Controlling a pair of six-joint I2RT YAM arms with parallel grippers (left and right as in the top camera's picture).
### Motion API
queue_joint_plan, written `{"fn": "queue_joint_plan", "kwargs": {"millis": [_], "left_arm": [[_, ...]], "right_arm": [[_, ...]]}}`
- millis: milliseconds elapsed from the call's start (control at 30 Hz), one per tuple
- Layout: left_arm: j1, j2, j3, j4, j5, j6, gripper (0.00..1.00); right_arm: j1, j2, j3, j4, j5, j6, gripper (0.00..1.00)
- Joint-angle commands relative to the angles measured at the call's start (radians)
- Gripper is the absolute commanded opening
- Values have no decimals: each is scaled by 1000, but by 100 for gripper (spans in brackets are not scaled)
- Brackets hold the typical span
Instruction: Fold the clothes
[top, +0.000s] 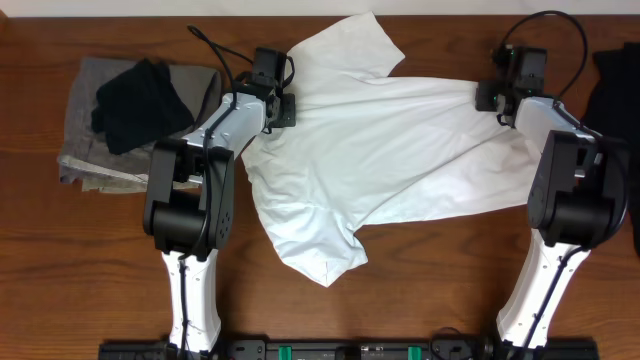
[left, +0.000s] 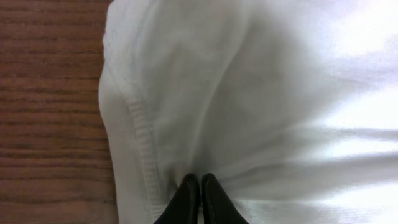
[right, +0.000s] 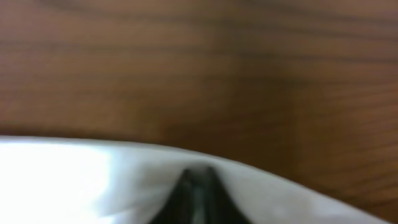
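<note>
**On the counter, a white T-shirt pulled between two arms**

Between the two arms the T-shirt (top: 380, 160) lies spread on the counter (top: 100, 260). It is not yet folded: one sleeve points to the far side and the other to the near side. At the T-shirt's left edge, the left fingers (left: 184, 200) are pressed together on a pinch of cloth just beside a stitched seam (left: 146, 149), and creases fan out from them. At the T-shirt's right end, the right fingers (right: 189, 200) stand close together with white cloth gathered up at their tips. That view is too blurred to tell whether they are clamped on the fabric or only touching it. Long creases in the overhead view run across the T-shirt toward that end, so the cloth looks taut.

The weak point is the right end. If those fingers hold little or nothing, any lift or pull from the left would drag the T-shirt sideways and bunch it. The left pinch is small and near the edge, so a hard tug could slip it off. Uneven travel by the two arms would skew the fold line, and the loose sleeves could tuck under. Off the T-shirt's left side, a grey garment (top: 85, 125) under a black garment (top: 140, 100) lies near the left arm, which could catch it on a wide sweep.
</note>
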Motion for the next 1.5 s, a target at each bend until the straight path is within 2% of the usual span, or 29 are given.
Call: {"fn": "queue_joint_plan", "kwargs": {"millis": [0, 33, 67, 200, 300, 367, 467, 533, 567, 600, 667, 700, 800, 900, 1000, 1200, 1467], "left_arm": [[10, 23, -17, 4, -34, 26, 7], [10, 21, -16, 21, -34, 37, 7], [10, 18, -16, 31, -34, 48, 7], [10, -31, -13, 77, -34, 73, 7], [10, -106, -11, 83, -34, 72, 7], [10, -164, -11, 77, -32, 63, 7], [10, -240, -11, 49, -30, 61, 7], [10, -277, -11, 18, -29, 61, 7], [10, -290, -11, -6, -25, 53, 7], [9, -297, -11, -29, -23, 38, 7], [9, -298, -11, -79, -22, 4, 7], [9, -291, -12, -99, -22, 0, 7], [7, -266, -25, -105, -22, 1, 7], [7, -224, -31, -75, -22, 2, 7], [7, -177, -31, -29, -22, 2, 7], [7, -116, -31, 10, -22, 2, 7], [7, -111, -31, 10, -23, 6, 7]], "right_arm": [[-22, 53, -28, 53, 81, 34, 18], [-21, 52, -27, 90, 61, 24, 34], [-21, 50, -27, 111, 50, 14, 41], [-22, 3, 3, 114, 48, -12, 54], [-25, -94, 33, 14, 49, -11, 72], [-28, -186, 46, -92, 50, 13, 78], [-30, -323, 52, -286, 49, 68, 79], [-36, -408, 52, -443, 50, 99, 72], [-41, -446, 52, -531, 50, 116, 61], [-48, -475, 52, -609, 50, 132, 46], [-72, -516, 51, -771, 54, 203, 5], [-90, -526, 50, -850, 53, 250, 1], [-134, -524, 21, -965, 49, 288, 1], [-173, -523, -73, -939, 45, 326, 1], [-202, -523, -204, -837, 20, 363, 1], [-222, -523, -420, -560, -49, 334, 1], [-229, -523, -531, -373, 42, 317, 1]]}}
